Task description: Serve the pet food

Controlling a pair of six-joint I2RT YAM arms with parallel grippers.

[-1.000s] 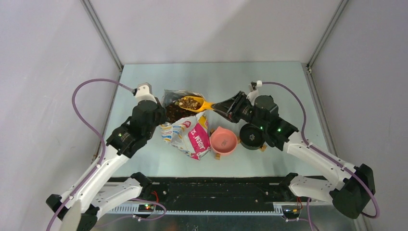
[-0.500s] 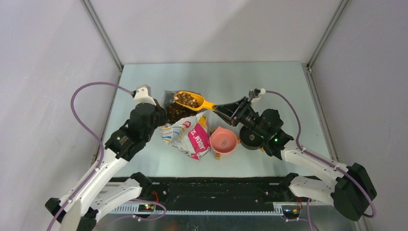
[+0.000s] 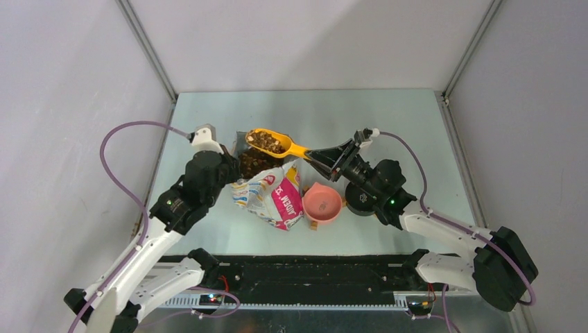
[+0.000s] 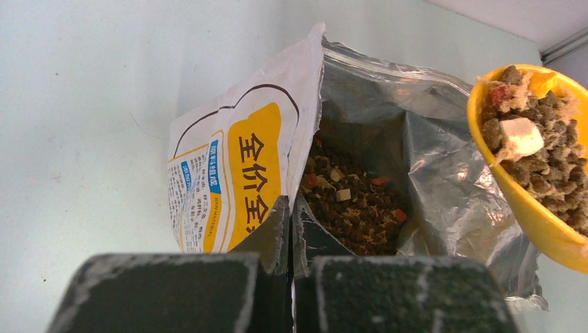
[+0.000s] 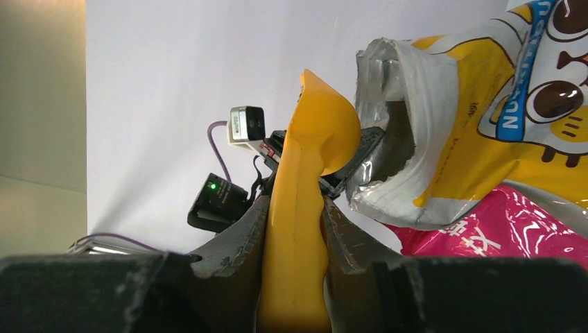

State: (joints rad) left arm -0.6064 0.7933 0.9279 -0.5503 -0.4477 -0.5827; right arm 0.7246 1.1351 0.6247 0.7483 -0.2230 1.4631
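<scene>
The pet food point(image 3: 267, 141) heaps in a yellow scoop point(image 3: 277, 145) that hangs above the open bag point(image 3: 270, 189). More kibble point(image 4: 353, 205) lies inside the bag's foil mouth. My right gripper point(image 3: 316, 154) is shut on the scoop's handle point(image 5: 295, 263). My left gripper point(image 4: 291, 208) is shut on the bag's near rim and holds the mouth open. The loaded scoop point(image 4: 537, 156) shows at the right of the left wrist view. A pink bowl point(image 3: 322, 202) sits just right of the bag and holds no kibble that I can see.
A black bowl point(image 3: 363, 198) stands right of the pink bowl, partly under my right arm. Grey walls close the table at the back and both sides. The bag's pink lower half point(image 5: 513, 229) lies flat toward the front.
The right gripper has lifted the loaded scoop up out of the bag and a little toward the back left. The left gripper still holds the bag's rim.
</scene>
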